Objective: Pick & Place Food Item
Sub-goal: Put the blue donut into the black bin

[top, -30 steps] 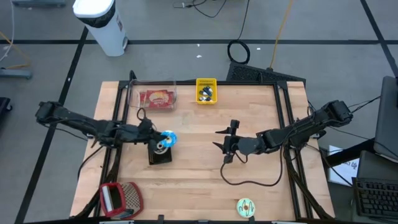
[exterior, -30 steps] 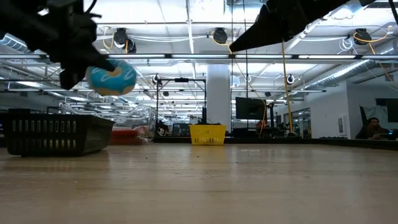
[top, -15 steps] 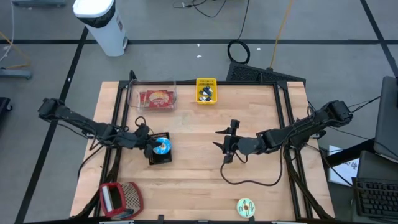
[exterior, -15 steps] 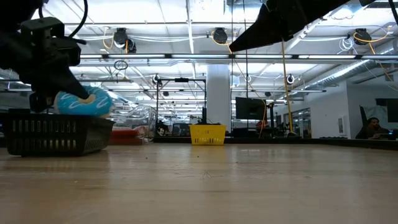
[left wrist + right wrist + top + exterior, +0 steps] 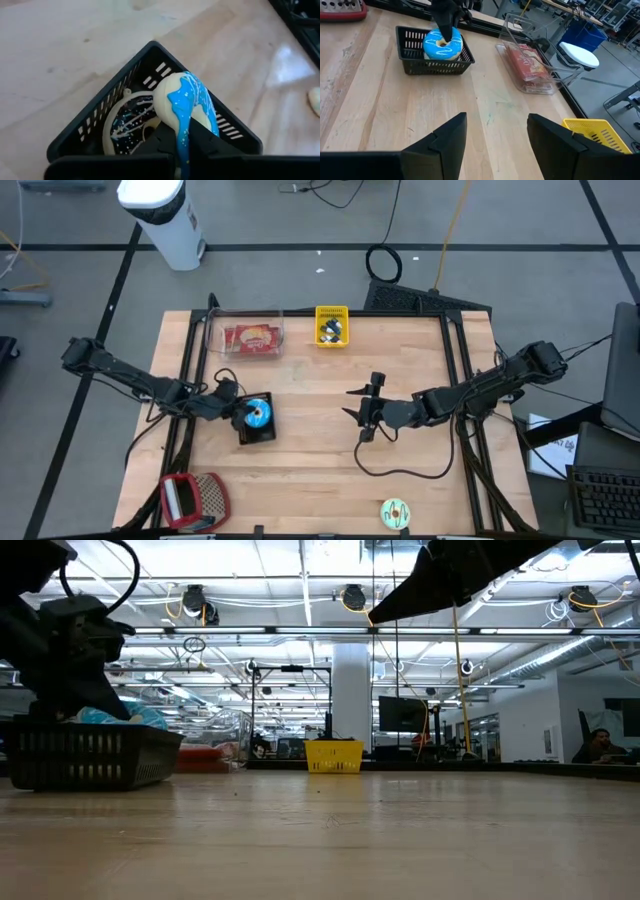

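Note:
A blue-frosted donut (image 5: 258, 412) is in my left gripper (image 5: 243, 413), inside the rim of a black basket (image 5: 258, 432) on the table's left half. The left wrist view shows the donut (image 5: 185, 100) edge-on above the basket (image 5: 100, 117), with a dark sprinkled donut (image 5: 125, 122) lying inside. In the low view only the donut's top (image 5: 112, 717) shows over the basket wall (image 5: 90, 755). My right gripper (image 5: 350, 404) hovers open at mid-table, its fingers pointing toward the basket (image 5: 435, 65). My left gripper is shut on the blue donut's ring at the edge nearest the arm (image 5: 181, 131), pinched between the two fingers, one on each face. The fingers slant down from the table's left. The donut stands tilted on edge, its lower part inside the basket (image 5: 442, 45).
A clear container with a red packet (image 5: 252, 338) and a small yellow basket (image 5: 332, 326) stand near the far edge. A red basket (image 5: 190, 500) and a green-frosted donut (image 5: 396, 513) lie near the front edge. A black cable (image 5: 400, 472) loops below the right arm.
My left gripper has moved down and slightly toward the table's left, still shut on the blue donut. The donut has dropped from well above the basket to inside its rim. The right arm has kept still.

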Controlling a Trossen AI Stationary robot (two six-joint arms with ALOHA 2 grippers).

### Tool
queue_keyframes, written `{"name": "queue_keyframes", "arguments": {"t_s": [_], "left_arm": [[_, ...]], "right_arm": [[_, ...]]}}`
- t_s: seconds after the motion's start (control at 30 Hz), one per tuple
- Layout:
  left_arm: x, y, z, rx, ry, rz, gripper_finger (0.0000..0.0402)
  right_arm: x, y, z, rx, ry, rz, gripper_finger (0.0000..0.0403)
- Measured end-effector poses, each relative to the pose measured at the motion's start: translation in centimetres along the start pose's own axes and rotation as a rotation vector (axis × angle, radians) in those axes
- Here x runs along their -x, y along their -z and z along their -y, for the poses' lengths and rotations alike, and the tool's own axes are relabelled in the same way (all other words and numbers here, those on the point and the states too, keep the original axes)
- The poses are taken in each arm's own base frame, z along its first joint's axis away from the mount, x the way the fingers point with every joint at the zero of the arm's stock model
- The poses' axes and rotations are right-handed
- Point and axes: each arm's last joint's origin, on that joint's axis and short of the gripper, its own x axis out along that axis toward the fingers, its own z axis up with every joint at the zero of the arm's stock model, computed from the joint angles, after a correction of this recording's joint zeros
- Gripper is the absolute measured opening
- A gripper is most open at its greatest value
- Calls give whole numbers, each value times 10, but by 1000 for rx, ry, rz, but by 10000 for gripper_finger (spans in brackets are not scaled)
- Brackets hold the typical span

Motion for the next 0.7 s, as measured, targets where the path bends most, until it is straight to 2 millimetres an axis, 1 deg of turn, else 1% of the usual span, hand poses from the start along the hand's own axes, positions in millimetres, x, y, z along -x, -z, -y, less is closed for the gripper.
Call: {"name": "queue_keyframes", "arguments": {"t_s": [0.03, 0.1, 0.37, 0.5, 0.6, 0.7], "left_arm": [[0, 0, -1, -2, -9, 5, 12], [0, 0, -1, -5, -19, 11, 29], [0, 0, -2, -5, -21, 6, 140], [0, 1, -2, -47, -16, -12, 194], [0, 1, -2, -47, -14, -8, 221], [2, -2, 0, -57, -3, 2, 238]], "right_arm": [[0, 0, 0, 0, 0, 0, 196], [0, 0, 0, -12, 0, 0, 196], [0, 0, 0, -21, -2, 0, 196], [0, 0, 0, -20, -3, 0, 196], [0, 0, 0, -18, -3, 0, 196], [0, 0, 0, -18, -3, 0, 196]]}}
